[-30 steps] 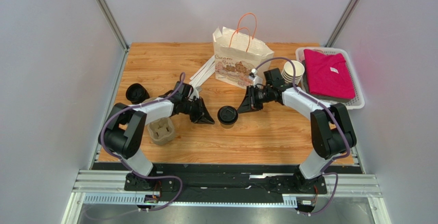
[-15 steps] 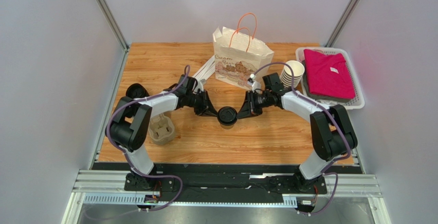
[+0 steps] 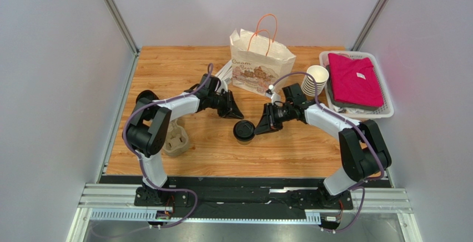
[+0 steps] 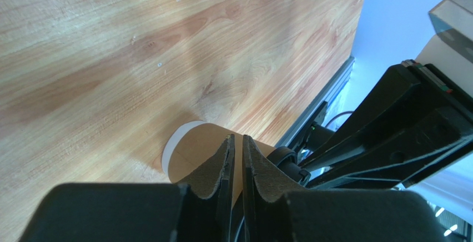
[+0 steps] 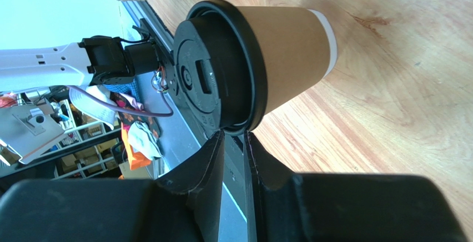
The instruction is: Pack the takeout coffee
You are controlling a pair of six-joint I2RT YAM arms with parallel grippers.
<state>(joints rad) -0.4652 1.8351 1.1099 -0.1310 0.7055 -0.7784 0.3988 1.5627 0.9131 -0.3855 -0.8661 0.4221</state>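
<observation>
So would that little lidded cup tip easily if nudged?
Probably tippy: the takeout coffee narrows toward its base. Its paper wall would likely dent under a hard squeeze. Weight is unclear; the black lid hides the contents.

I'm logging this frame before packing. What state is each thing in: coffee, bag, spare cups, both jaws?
takeout coffee: upright, lidded, on the table
paper bag: standing, handles up
stack of cups: nested, lidless
left gripper: jaws shut, empty
right gripper: jaws slightly open, empty
</observation>
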